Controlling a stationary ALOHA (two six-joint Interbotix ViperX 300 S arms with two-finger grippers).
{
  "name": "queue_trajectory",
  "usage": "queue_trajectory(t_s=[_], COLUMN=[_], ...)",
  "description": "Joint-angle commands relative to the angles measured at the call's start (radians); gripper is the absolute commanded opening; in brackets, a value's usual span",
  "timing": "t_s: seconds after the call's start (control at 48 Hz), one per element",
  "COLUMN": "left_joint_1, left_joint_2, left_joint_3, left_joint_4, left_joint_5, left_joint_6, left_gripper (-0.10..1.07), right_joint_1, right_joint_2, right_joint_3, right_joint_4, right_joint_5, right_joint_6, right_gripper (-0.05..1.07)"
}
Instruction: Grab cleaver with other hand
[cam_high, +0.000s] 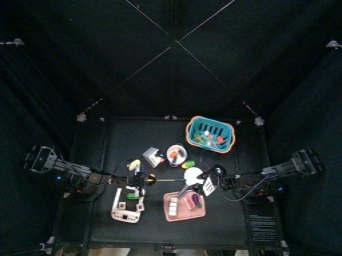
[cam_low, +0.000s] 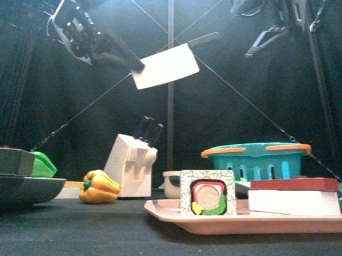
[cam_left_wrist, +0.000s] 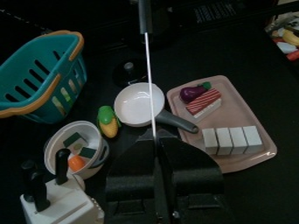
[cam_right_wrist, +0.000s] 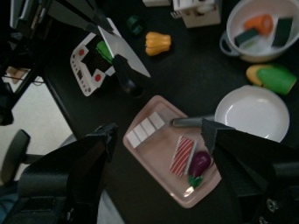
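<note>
L gripper (cam_low: 118, 55) up high at left, jaws pinching the blade of the white-bladed cleaver (cam_low: 167, 66); blade hangs in mid-air over table centre, angled up to the right. R gripper (cam_low: 267, 38) high at right, jaws spread wide, holding nothing, near the cleaver handle but apart from it. Below: white knife block (cam_low: 130, 164) at left, yellow bell pepper (cam_low: 98, 186) beside it, teal plastic basket (cam_low: 257, 160) far right, pink tray (cam_low: 227, 216) near right with what's prob. sushi.
</note>
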Motion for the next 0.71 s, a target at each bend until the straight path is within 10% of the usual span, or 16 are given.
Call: queue_trajectory(t_s=[0.0,0.688], left_joint_1=[-0.008,-0.006], left_joint_2=[-0.006,-0.005], left_joint_3=[-0.012,-0.026], left_joint_4=[0.002,-0.1], left_joint_5=[-0.006,-0.143], left_joint_6=[-0.002,-0.008], left_gripper=[0.32,0.32], right_joint_1=[-0.008,0.052], right_joint_2=[0.0,0.187], right_joint_3=[-0.023,-0.089], right_joint_4=[-0.038,-0.137], right_joint_5=[-0.018,-0.067], right_joint_6=[-0.043,-0.331], right_gripper=[1.04,1.04])
